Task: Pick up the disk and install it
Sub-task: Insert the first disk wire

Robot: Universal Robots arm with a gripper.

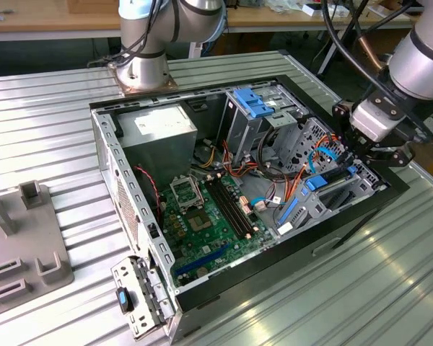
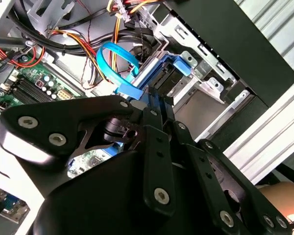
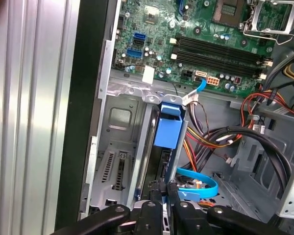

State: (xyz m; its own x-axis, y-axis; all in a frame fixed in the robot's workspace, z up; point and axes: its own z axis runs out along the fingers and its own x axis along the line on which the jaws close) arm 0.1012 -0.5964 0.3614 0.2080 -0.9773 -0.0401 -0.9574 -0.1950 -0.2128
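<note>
Disk (image 3: 169, 128) is sitting on edge in the drive bay (image 3: 118, 147) of the open case (image 1: 274, 275), blue rail showing, right next to the case's black side wall. The gripper (image 3: 165, 190) has its fingers pinched tight on the near end of the disk. A blue cable (image 3: 198, 183) loops just beside the fingers. In the exterior view, the gripper is over the case corner on the exterior view's right, with the motherboard (image 1: 202, 216) well apart from it.
</note>
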